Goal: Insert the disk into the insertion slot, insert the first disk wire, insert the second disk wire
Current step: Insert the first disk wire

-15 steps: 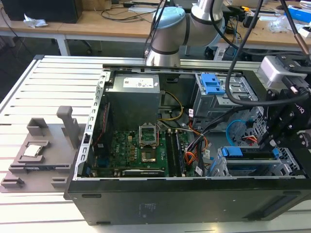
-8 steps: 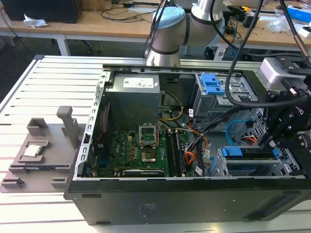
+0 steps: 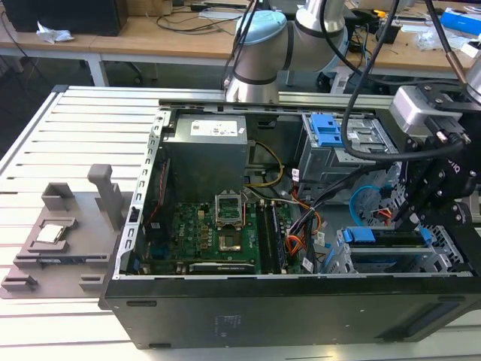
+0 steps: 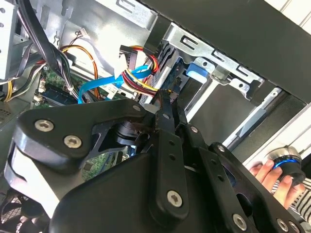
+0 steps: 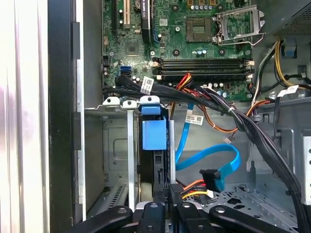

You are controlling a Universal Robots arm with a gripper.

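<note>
open computer case (image 3: 301,308) on white slatted table (image 3: 75,120)

wooden desks (image 3: 150,34) behind. disk (image 5: 154,135) seated in the insertion slot (image 5: 114,145). gripper (image 5: 170,194): fingers nearly closed, pinching the first disk wire (image 5: 193,184) by its plug, just at the disk's end. second disk wire (image 5: 214,158) loops loose beside.

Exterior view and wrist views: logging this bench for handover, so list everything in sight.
table: one, white, under case
computer case: one, black, open
motherboard: one, green, in case
tall cage: one, grey, blue-latched, in case
insertion slot: one, grey, exterior view's right
disk: one, blue-framed, in the insertion slot
first disk wire: one, red, yellow, black, near the gripper
second disk wire: one, light blue, looped beside slot
fixture tray: one, grey, exterior view's left
person's hand: one, outside the case
arm: one, silver, behind the case
gripper: one, black, over the disk
</note>
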